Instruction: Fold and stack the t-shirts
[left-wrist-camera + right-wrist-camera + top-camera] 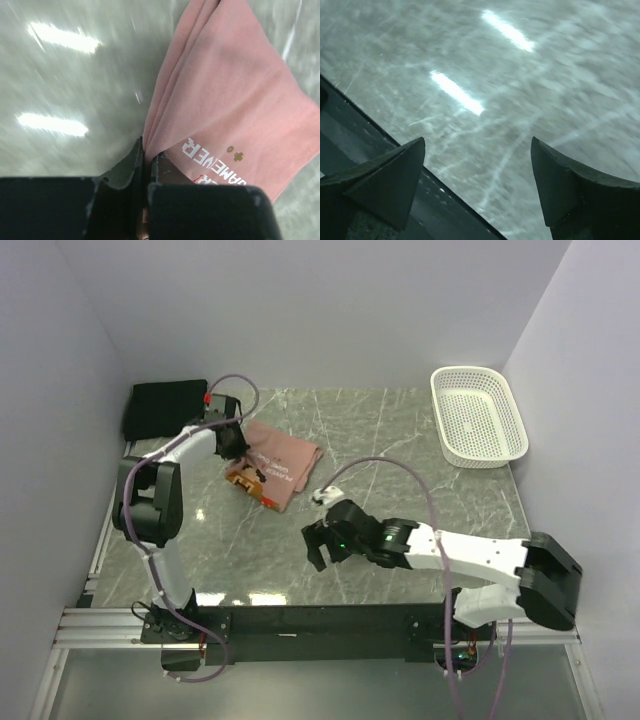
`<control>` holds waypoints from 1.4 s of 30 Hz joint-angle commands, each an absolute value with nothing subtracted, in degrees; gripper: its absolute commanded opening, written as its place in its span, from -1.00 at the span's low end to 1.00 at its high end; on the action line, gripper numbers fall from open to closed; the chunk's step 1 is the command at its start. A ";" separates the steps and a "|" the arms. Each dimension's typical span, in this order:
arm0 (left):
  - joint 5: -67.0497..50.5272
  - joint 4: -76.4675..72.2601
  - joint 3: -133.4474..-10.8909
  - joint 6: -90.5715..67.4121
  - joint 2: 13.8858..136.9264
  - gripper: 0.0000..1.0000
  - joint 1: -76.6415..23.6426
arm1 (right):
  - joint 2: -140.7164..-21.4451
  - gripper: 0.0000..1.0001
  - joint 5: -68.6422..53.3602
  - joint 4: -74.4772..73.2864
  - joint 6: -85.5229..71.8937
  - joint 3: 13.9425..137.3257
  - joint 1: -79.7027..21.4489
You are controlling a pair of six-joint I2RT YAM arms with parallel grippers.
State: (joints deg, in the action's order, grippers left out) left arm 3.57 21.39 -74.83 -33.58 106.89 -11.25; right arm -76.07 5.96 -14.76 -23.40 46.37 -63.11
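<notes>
The pink t-shirt [283, 462] lies folded on the marble table [400, 440], well to the left of the white basket [476, 462]. The left gripper [146, 154] pinches the shirt's folded edge, on the side away from the basket. The black t-shirt [165, 405] sits folded farther left of the basket, at the table's edge. The right gripper [325, 545] hangs nearer the arm bases than the basket, jaws spread wide over bare table.

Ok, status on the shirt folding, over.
Left fingers shut on salmon-pink cotton t-shirt. Right fingers open, empty. Black folded t-shirt back left. White plastic mesh basket far right.
</notes>
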 commanded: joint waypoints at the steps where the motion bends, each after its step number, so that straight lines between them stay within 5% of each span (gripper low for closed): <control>1: 8.26 25.92 -85.48 -24.18 110.20 -0.99 -8.71 | -68.32 0.85 7.03 -16.52 -28.30 44.04 -58.99; 7: 10.90 28.13 -100.25 -18.55 118.99 -0.99 -5.37 | -60.57 1.00 2.29 -20.65 -29.44 39.12 -51.87; 18: 11.43 25.24 -120.83 -13.10 132.53 -0.99 -0.88 | -55.54 0.94 3.87 -28.29 -30.68 38.49 -44.04; 42: 4.84 15.20 -125.94 -13.18 130.95 -0.99 11.77 | -57.66 0.94 8.53 -35.16 -27.77 45.61 -42.19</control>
